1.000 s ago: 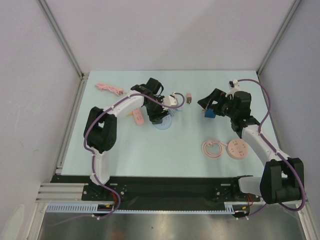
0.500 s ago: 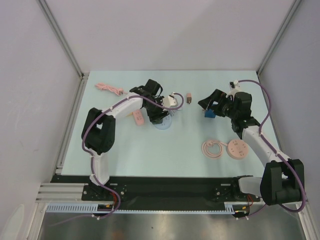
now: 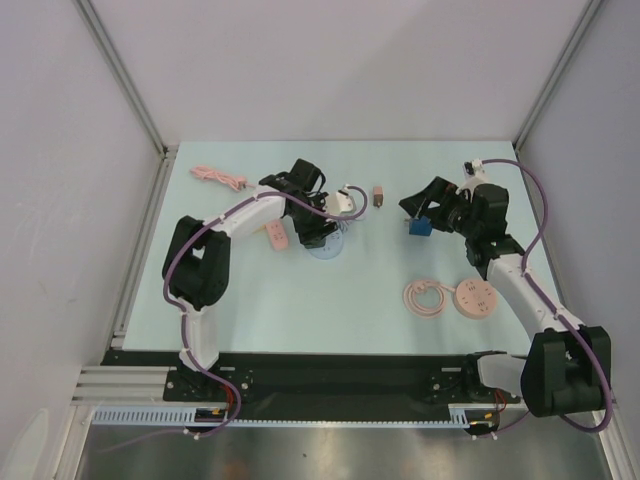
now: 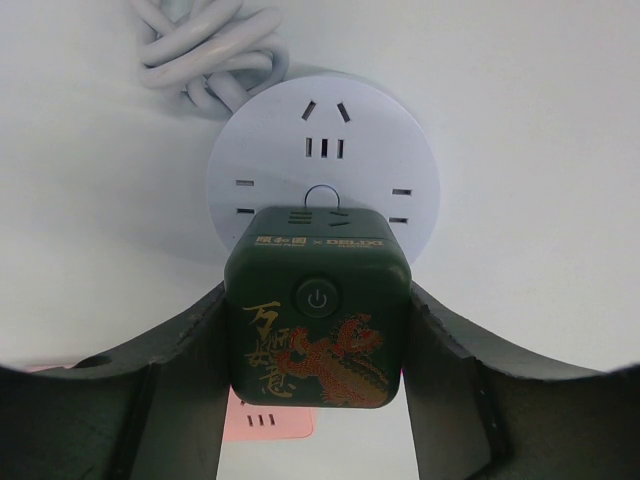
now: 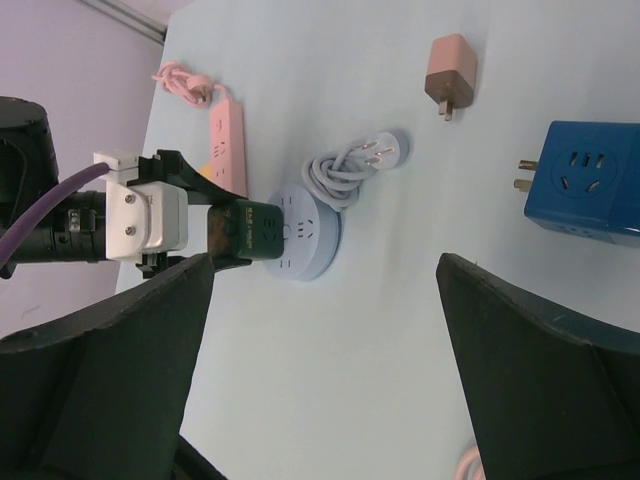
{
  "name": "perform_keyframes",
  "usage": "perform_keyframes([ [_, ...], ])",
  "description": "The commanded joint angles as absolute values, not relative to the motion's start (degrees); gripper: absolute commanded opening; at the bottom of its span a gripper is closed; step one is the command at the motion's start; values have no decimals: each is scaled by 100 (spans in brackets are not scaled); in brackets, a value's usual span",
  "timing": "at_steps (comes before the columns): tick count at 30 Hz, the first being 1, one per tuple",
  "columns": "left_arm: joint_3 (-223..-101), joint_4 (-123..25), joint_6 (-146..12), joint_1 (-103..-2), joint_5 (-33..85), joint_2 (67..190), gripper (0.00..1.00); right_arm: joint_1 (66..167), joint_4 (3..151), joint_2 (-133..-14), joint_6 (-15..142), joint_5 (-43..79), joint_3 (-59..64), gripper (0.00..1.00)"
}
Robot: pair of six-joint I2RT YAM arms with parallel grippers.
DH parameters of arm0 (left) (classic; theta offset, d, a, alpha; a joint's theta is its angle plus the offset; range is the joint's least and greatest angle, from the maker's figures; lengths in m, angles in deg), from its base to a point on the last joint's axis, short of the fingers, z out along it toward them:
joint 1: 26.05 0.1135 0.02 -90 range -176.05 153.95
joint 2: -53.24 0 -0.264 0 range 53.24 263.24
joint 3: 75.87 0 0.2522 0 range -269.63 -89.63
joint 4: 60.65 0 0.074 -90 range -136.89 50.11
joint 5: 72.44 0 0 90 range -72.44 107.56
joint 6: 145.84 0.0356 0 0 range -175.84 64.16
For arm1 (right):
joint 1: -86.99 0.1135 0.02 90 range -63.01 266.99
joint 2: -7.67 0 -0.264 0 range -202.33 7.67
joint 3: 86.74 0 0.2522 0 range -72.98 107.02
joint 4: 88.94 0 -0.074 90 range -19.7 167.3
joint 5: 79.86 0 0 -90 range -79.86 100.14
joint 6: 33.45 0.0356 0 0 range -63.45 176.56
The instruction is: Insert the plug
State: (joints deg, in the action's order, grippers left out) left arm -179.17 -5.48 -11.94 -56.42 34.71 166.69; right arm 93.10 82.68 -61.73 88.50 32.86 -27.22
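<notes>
My left gripper (image 4: 317,350) is shut on a dark green cube plug (image 4: 317,320) with a red dragon print. It holds the plug at the near edge of a round pale-blue socket hub (image 4: 322,160); I cannot tell whether the prongs are in. In the top view the left gripper (image 3: 318,232) is over the hub (image 3: 327,248). The right wrist view shows the plug (image 5: 252,232) against the hub (image 5: 310,245). My right gripper (image 5: 325,300) is open and empty, raised beside a blue cube adapter (image 3: 420,227).
The hub's coiled grey cord (image 5: 355,160) lies behind it. A pink power strip (image 3: 276,236) lies left of the hub and a small brown adapter (image 3: 379,195) behind it. A pink cable (image 3: 218,177) is back left. A pink round hub (image 3: 476,298) with coiled cord (image 3: 427,297) is front right.
The left gripper with the plug has stayed in place over the hub. The right arm has drifted a little to the right.
</notes>
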Motion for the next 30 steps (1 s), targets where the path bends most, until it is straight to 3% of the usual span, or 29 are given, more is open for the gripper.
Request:
perform_keyframes([
  [1,-17638,-303,-1312,-5681,3242,16811,59,9288,8354,-5939,8785,3194,-2701,100],
  [8,-17603,-294,-1339,-5681,3180,16662,80,9288,8459,-5974,8837,3378,-2683,100],
  [11,-17594,-285,-1269,-5681,3101,16653,84,9279,8424,-5948,8785,3326,-2675,100],
  [30,-17209,-539,-1602,-5602,2496,16003,84,9279,8029,-5693,8565,3185,-2411,100],
])
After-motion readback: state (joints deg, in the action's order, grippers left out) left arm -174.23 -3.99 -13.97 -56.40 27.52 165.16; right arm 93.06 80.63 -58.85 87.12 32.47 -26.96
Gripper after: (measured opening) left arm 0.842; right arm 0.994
